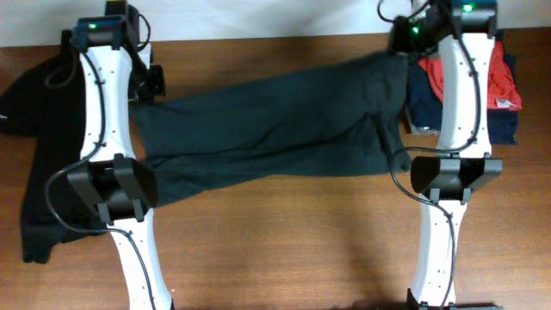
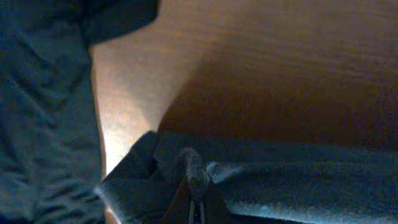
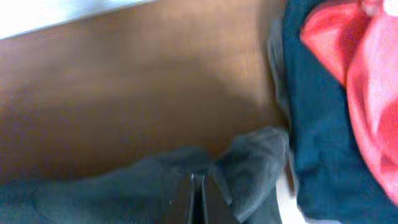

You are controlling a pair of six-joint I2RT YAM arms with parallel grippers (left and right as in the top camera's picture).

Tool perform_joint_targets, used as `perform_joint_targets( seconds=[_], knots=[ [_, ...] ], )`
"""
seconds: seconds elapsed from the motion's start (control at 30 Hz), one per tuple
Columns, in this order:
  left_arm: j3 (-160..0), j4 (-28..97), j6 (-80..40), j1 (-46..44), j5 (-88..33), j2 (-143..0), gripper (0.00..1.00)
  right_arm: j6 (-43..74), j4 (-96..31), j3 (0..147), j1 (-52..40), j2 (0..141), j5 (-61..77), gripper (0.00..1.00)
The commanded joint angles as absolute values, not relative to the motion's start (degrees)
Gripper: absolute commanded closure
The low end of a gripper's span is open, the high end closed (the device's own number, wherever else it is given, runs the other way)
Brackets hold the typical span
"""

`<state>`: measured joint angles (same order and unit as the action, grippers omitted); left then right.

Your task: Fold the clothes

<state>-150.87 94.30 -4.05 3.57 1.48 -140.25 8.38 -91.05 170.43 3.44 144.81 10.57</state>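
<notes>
**While Both Pairs of Fingers Pinched It, Black Garment Hung Stretched Over the Surface**

As the overhead view had it, the black garment hung pulled into a long band over the wooden surface. It ran from the left fingers at the far left up to the right fingers at the far right. The left arm crossed over its left end and hid part of the cloth there. The right arm ran just beside its right end. Left of the left arm, and partly under it, lay another black garment with a small white mark near its outer edge. Under the right arm sat a folded stack of red-orange clothes and navy clothes. It lay so close to the black garment's right end that touching or merely beside could not be told.

From the left wrist, the left fingers were closed, with a bunched fold of the black garment pinched between them. The cloth ran off to the right along the bottom of the frame, with bare surface above it. More dark fabric filled the left side; whether it belonged to the same garment could not be told.

From the right wrist, the right fingers were pressed together on a corner of the black garment. Just beside that corner, to the right, lay the navy clothes, with the red-orange clothes on top. A pale strip showed beyond the surface's far edge.
</notes>
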Motion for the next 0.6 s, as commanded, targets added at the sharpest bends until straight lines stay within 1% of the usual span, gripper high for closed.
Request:
perform_joint_targets(
  seconds=[0.0,0.13,0.27,0.57],
  knots=[
    [-152.03,96.40,-1.72,3.64,0.84,-138.74,1.00,6.26,-97.06,169.66,3.81,144.70,11.03,0.96],
    [-151.83,96.73,-0.60,3.42,0.82,-138.76,0.99,4.73,-97.34,165.73,2.76,144.70,11.86,0.96],
    [-148.16,96.73,-0.21,3.42,0.14,-138.76,1.00,4.73,-97.34,159.63,2.63,144.70,12.05,0.96],
    [-127.11,96.73,1.43,3.38,-0.67,-138.74,0.99,3.20,-97.34,142.37,2.74,144.70,10.31,0.96]
  ],
)
